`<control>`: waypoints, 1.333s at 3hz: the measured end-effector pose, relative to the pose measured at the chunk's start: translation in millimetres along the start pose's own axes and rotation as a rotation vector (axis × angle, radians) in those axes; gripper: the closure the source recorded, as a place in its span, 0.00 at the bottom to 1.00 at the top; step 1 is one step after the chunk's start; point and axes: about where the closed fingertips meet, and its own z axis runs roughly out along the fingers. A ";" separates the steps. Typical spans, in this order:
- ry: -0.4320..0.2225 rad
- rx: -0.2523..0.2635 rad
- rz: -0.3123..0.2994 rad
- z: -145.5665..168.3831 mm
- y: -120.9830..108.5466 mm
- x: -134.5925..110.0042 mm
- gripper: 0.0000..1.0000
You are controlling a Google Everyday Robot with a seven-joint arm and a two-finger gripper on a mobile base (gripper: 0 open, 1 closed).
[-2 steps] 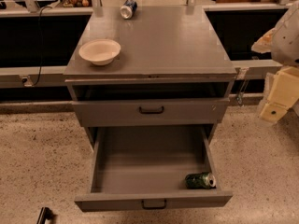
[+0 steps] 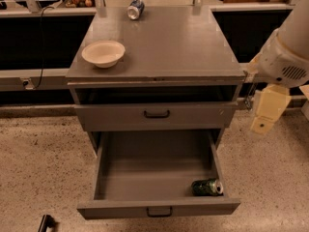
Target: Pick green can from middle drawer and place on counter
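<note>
The green can point(image 2: 207, 187) lies on its side in the front right corner of the open middle drawer point(image 2: 154, 170), silver end facing right. The counter point(image 2: 164, 45) is the grey cabinet top above. My gripper point(image 2: 264, 116) hangs as a beige piece below the white arm at the right edge. It is beside the cabinet's right side, level with the top drawer, above and to the right of the can, and touches nothing.
A beige bowl point(image 2: 103, 52) sits on the counter's left side. A blue-and-silver can point(image 2: 135, 8) lies at the counter's back edge. The top drawer point(image 2: 157, 114) is slightly open. Speckled floor surrounds the cabinet. A small dark object point(image 2: 46, 222) lies on the floor at the lower left.
The arm and gripper have shifted a little to the left, closer to the cabinet's right side. The green can and the drawer have not moved.
</note>
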 end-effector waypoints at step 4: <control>0.098 -0.107 -0.058 143.6 27.6 14.8 0.00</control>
